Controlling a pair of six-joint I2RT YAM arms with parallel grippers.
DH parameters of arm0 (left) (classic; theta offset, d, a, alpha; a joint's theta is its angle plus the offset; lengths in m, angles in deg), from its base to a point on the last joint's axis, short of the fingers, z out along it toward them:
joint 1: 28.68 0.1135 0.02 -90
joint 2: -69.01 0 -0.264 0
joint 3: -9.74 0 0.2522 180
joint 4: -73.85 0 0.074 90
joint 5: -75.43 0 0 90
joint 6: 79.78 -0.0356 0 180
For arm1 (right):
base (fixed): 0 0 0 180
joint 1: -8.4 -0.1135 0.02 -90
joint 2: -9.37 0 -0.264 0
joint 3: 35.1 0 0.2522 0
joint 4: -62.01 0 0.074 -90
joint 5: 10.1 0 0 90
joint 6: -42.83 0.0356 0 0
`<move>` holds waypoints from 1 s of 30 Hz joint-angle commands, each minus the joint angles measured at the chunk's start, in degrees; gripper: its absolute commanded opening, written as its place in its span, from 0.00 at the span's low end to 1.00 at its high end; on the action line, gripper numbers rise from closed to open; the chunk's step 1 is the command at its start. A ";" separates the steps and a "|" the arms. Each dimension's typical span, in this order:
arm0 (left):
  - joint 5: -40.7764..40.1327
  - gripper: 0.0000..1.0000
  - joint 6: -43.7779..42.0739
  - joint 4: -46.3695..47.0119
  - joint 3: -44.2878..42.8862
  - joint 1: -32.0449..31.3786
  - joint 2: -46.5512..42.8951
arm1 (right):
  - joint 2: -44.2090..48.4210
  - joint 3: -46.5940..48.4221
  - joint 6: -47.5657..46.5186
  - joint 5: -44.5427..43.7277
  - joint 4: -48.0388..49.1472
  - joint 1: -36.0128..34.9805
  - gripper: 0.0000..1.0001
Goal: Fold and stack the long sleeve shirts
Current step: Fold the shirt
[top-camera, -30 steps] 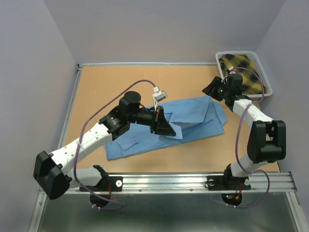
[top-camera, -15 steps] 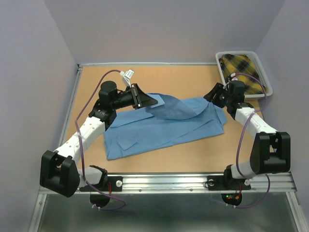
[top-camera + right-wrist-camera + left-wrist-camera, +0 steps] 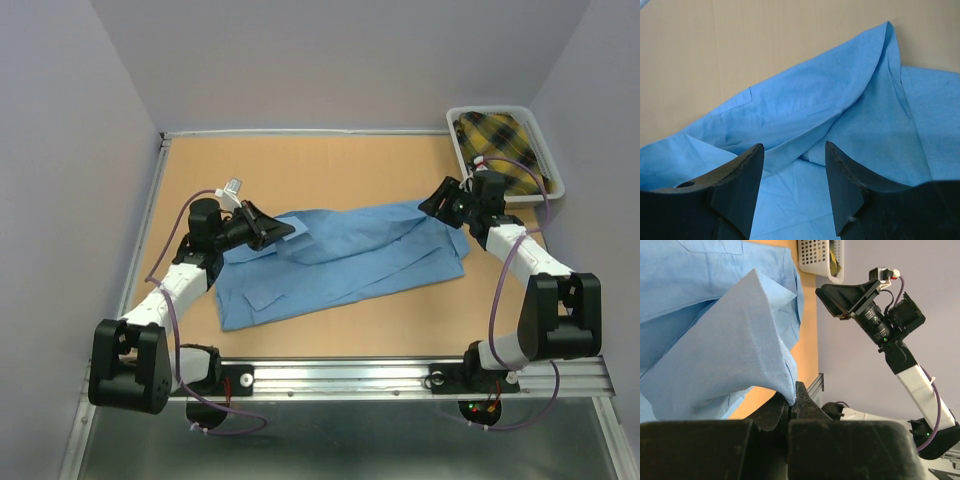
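A light blue long sleeve shirt (image 3: 350, 262) lies spread across the middle of the tan table. My left gripper (image 3: 285, 230) is at the shirt's far left part, shut on a fold of the blue cloth (image 3: 755, 345), which it holds pulled out low over the shirt. My right gripper (image 3: 432, 205) hovers open over the shirt's far right corner with nothing between its fingers (image 3: 742, 172); the blue cloth (image 3: 830, 115) lies below them.
A white basket (image 3: 545, 135) holding a yellow and dark plaid garment (image 3: 500, 135) stands at the far right corner; it also shows in the left wrist view (image 3: 821, 257). A metal rail (image 3: 400, 375) runs along the near table edge.
My left gripper has carried the held cloth from the shirt's middle to the left and lowered it. My right gripper has moved slightly toward the shirt's right corner.
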 commanded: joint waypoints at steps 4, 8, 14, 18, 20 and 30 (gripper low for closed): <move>1.99 0.00 0.29 2.92 1.43 1.67 -0.51 | -1.28 0.12 -0.50 1.93 1.16 0.18 0.58; 0.06 0.00 -0.66 0.13 3.63 5.10 -1.65 | -2.68 1.35 -0.59 3.07 1.07 0.19 0.58; -6.61 0.04 -12.88 -10.96 1.61 6.59 0.28 | -4.18 2.85 -0.67 3.34 1.07 -1.13 0.58; -11.80 0.11 -20.43 -20.08 -1.90 6.86 2.30 | -4.71 3.11 -0.76 3.51 1.07 -1.75 0.58; -16.19 0.25 -23.25 -23.69 -4.71 6.86 3.35 | -4.71 3.03 -0.85 3.51 1.16 -1.92 0.58; -32.90 0.83 -32.75 -31.99 -10.00 6.86 -2.26 | -4.00 1.88 -1.64 3.78 1.07 -2.01 0.58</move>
